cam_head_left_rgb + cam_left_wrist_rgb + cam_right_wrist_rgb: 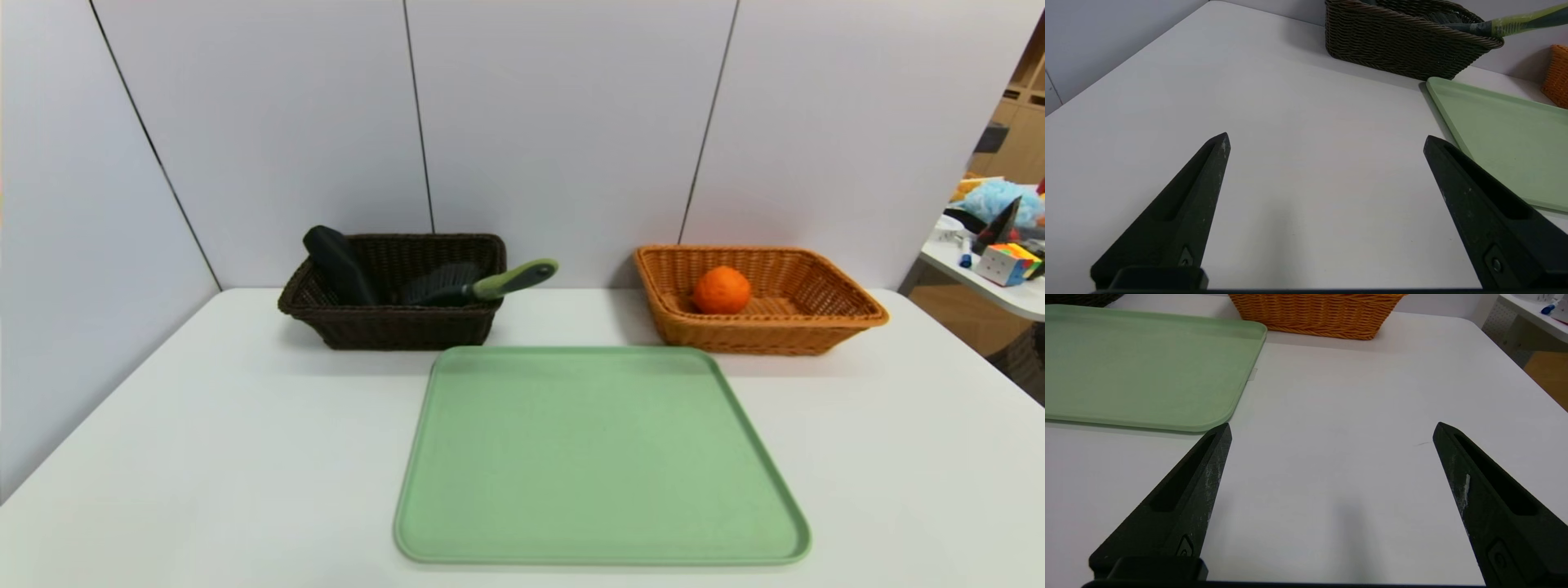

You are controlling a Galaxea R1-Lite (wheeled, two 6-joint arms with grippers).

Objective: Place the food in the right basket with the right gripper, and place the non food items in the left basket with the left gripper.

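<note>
Food: the round orange fruit [722,289] lies inside the light orange-tan wicker basket [849,304].
Non-food: the grey bristle brush [482,285] and the black oblong case [338,264] sit in the dark brown wicker basket [392,327].
Tray: the flat pale green tray [600,457] lies in front of both baskets.
Left gripper [1327,141]: fingers wide apart, holds nothing, above the white table [1274,122].
Right gripper [1332,428]: fingers wide apart, holds nothing.

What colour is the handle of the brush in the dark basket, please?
Green, on the brush handle jutting over the dark basket rim; clearest in the head view.

Orange fruit [722,289] sits in the tan basket [849,304]; brush [478,286] and black case [339,265] lean in the dark basket [384,327] — all well beyond both wide-spread grippers.
</note>
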